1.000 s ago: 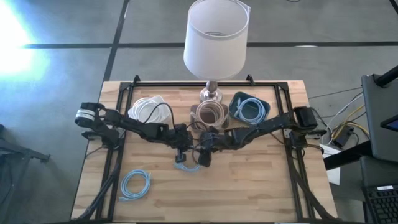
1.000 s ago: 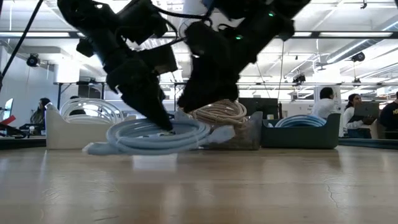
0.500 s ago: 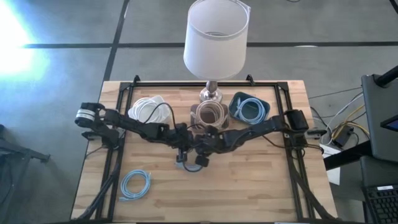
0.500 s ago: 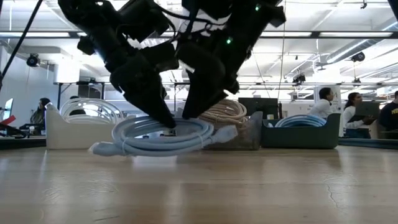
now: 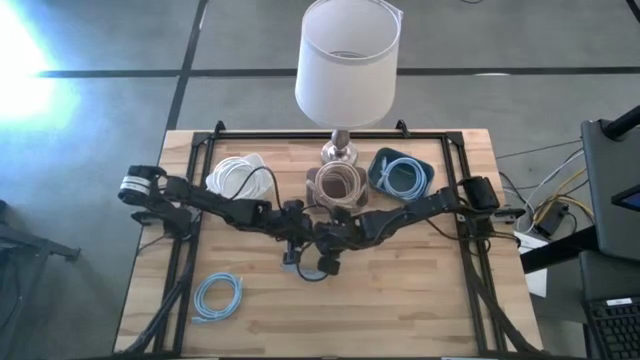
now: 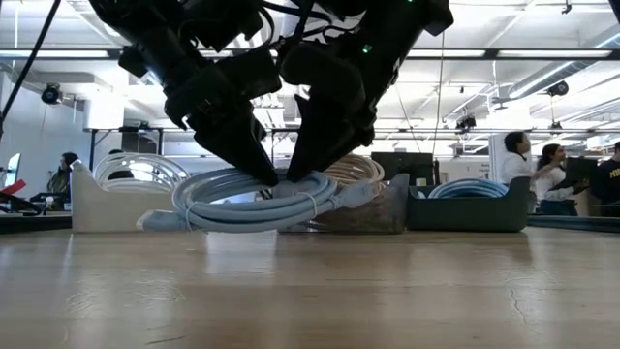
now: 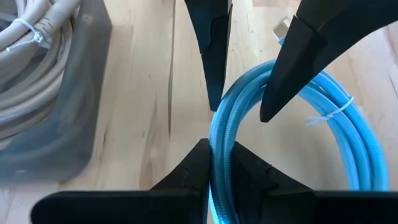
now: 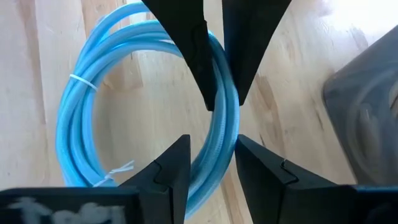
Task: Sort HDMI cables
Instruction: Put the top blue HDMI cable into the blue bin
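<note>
A light blue HDMI coil (image 6: pixel 254 201) hangs low over the table's middle, between my two grippers. My left gripper (image 7: pixel 221 167) is shut on it. My right gripper (image 8: pixel 212 163) is open; its fingers stand on either side of the same strand bundle, right beside the left fingers. A second light blue coil (image 5: pixel 218 297) lies flat near the table's near left corner. At the far side, a white coil lies in a white bin (image 5: pixel 237 175), a beige coil in a grey bin (image 5: pixel 338 185) and a blue coil in a dark blue bin (image 5: pixel 402 175). My left gripper pinches the coil's strand bundle (image 7: pixel 219 140) between its two fingers, which lie across the strands. The fingers come slanting down from the table's left (image 6: pixel 247 160). The coil hangs roughly level, just above the table top, with a connector end (image 6: pixel 145 228) drooping lowest.
A lamp with a white shade (image 5: pixel 347 60) stands on its metal foot (image 5: pixel 338 152) at the far edge, behind the grey bin. A black frame (image 5: pixel 195 190) runs round the work area. Bare wood (image 5: pixel 400 300) lies near and right. People sit in the room beyond (image 6: pixel 513 160).
My right gripper has barely moved, and its fingers stand round the strand beside my left fingers. My left gripper has kept its hold, and the coil has risen slightly.
</note>
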Controlling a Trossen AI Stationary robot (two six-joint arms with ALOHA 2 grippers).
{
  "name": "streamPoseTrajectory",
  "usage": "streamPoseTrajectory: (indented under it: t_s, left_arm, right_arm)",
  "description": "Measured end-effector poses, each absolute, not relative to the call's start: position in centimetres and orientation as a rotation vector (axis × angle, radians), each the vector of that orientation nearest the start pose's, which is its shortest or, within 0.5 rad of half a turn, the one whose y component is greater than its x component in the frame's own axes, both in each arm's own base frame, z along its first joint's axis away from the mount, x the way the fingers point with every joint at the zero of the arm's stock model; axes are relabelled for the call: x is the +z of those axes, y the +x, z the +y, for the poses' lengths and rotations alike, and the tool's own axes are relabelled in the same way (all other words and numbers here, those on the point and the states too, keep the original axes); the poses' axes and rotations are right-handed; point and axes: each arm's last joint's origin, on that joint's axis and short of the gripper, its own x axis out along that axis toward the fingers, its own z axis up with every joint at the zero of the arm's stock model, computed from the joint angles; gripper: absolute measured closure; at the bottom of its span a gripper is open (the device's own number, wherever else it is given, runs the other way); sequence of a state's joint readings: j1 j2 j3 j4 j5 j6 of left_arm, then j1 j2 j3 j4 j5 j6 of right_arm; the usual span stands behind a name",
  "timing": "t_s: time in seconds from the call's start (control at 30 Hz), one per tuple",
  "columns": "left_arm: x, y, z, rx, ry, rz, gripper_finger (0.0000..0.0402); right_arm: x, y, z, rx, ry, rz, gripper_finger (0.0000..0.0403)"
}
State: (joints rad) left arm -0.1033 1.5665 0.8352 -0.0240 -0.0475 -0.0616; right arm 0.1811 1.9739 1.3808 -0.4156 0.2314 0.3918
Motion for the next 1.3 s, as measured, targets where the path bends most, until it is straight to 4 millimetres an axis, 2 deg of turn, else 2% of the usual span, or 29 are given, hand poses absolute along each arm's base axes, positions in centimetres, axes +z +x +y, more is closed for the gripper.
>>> streamPoseTrajectory:
  t_s: [0.37,0.7,0.93,1.13,1.3]
  left_arm:
    - [20.1,30.7,-4.0,-0.054,0.016,0.658,0.0356]
    - [20.3,30.6,-4.0,-0.021,-0.012,0.647,0.0350]
    - [20.3,30.6,-4.0,-0.019,-0.013,0.649,0.0347]
    - [20.3,30.5,-3.9,-0.010,-0.009,0.656,0.0342]
    - [20.1,30.5,-3.9,-0.014,-0.009,0.666,0.0340]
  right_arm:
    - [17.8,40.6,6.9,-0.236,0.153,0.949,0.0297]
    - [17.7,40.5,6.8,-0.240,0.136,0.957,0.0381]
    - [17.6,40.2,6.8,-0.249,0.134,0.991,0.0380]
    - [17.4,39.5,6.6,-0.335,0.185,1.046,0.0380]
    - [17.3,37.8,6.8,-0.395,0.182,1.177,0.0381]
